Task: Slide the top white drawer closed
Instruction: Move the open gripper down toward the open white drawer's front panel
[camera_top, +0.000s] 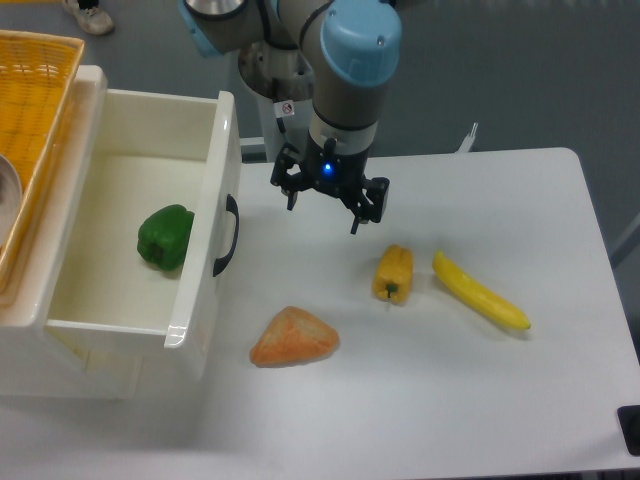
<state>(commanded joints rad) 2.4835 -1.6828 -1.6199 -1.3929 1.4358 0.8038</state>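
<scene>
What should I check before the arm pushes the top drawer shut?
1. Top drawer open and needing the push: ok, it is pulled well out of the cabinet.
2. Contents below the rim: cannot tell for sure; the green pepper lies on the drawer floor and looks low enough.
3. Gripper free: ok, fingers apart, holding nothing, hanging above the table to the right of the drawer front.
4. Path from gripper to drawer front: ok, nothing lies between them.
5. Handle visible: ok, black arch on the front panel.
6. Loose items clear of the drawer front: ok, orange wedge, yellow pepper and banana lie apart from it.
</scene>
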